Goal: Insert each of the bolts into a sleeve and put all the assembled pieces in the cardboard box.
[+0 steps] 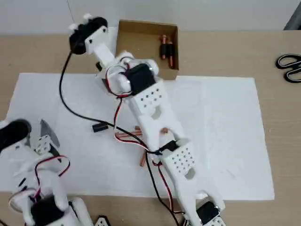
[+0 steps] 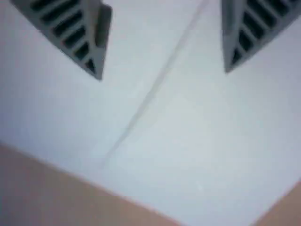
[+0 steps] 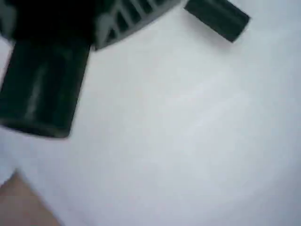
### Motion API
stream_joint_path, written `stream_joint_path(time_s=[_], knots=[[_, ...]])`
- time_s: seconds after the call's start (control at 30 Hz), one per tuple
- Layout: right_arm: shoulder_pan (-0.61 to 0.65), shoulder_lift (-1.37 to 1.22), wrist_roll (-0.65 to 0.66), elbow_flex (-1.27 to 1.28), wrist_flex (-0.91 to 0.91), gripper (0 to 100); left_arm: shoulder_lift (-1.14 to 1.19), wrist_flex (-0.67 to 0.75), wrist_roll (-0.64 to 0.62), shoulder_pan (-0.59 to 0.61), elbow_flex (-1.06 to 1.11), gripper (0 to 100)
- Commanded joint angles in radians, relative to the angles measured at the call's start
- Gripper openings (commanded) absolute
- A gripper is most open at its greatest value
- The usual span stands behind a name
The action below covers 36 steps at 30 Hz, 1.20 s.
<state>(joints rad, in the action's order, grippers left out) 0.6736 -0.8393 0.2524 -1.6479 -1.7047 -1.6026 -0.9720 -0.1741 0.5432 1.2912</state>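
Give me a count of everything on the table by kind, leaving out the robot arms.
Assembled pieces in the cardboard box: 2
Loose black sleeves: 2
Loose copper bolts: at least 3, an arm covers some
Scissors: 1
Paper sheet: 1
Cardboard box: 1
Total: at least 10

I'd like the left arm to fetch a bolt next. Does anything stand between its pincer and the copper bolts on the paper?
Yes. The right arm's white forearm hangs over the copper-coloured metal bolts, its black cable crosses them, and a small black plastic sleeve lies between them and the open left pincer.
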Motion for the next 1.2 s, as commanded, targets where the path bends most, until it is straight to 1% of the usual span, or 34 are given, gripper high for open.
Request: stream_joint_path(time_s=[0.0, 0.17, 0.3, 0.33, 0.37, 0.4, 0.47, 0.57, 0.63, 0.7, 0.8, 0.9, 1.0, 1.1, 1.17], knots=[[-0.028, 0.206, 0.087, 0.069, -0.008, 0.2, 0.124, 0.043, 0.008, -0.006, -0.071, 16], [-0.125, 0.484, 0.072, 0.512, -0.004, 0.2, 0.227, 0.046, 0.008, -0.008, -0.199, 16], [-0.189, 0.711, -0.061, 0.861, 0.004, 0.2, 0.232, 0.044, 0.008, -0.012, -0.265, 16], [-0.213, 0.745, -0.104, 0.930, 0.008, 0.3, 0.232, 0.048, 0.008, -0.031, -0.266, 16], [-0.242, 0.768, -0.140, 0.985, 0.012, 0.3, 0.238, 0.048, 0.008, -0.068, -0.266, 16], [-0.275, 0.780, -0.173, 1.031, 0.013, 0.3, 0.239, 0.046, 0.008, -0.130, -0.263, 16], [-0.341, 0.789, -0.218, 1.103, 0.013, 0.3, 0.261, 0.035, 0.012, -0.296, -0.272, 16], [-0.415, 0.788, -0.229, 1.198, 0.013, 0.3, 0.368, 0.000, 0.012, -0.511, -0.326, 16], [-0.433, 0.788, -0.229, 1.284, 0.015, 0.3, 0.499, -0.029, 0.009, -0.591, -0.387, 16], [-0.438, 0.788, -0.229, 1.373, 0.016, 0.3, 0.663, -0.069, 0.006, -0.617, -0.467, 16], [-0.438, 0.788, -0.236, 1.493, 0.053, 0.4, 0.916, -0.147, -0.018, -0.620, -0.621, 16], [-0.447, 0.792, -0.302, 1.583, 0.156, 0.4, 1.137, -0.270, -0.157, -0.621, -0.805, 16], [-0.455, 0.786, -0.353, 1.671, 0.266, 0.4, 1.318, -0.436, -0.272, -0.663, -0.993, 16], [-0.453, 0.788, -0.359, 1.766, 0.372, 0.4, 1.458, -0.549, -0.278, -0.698, -1.144, 16], [-0.463, 0.786, -0.361, 1.817, 0.429, 0.4, 1.521, -0.597, -0.279, -0.704, -1.210, 16]])
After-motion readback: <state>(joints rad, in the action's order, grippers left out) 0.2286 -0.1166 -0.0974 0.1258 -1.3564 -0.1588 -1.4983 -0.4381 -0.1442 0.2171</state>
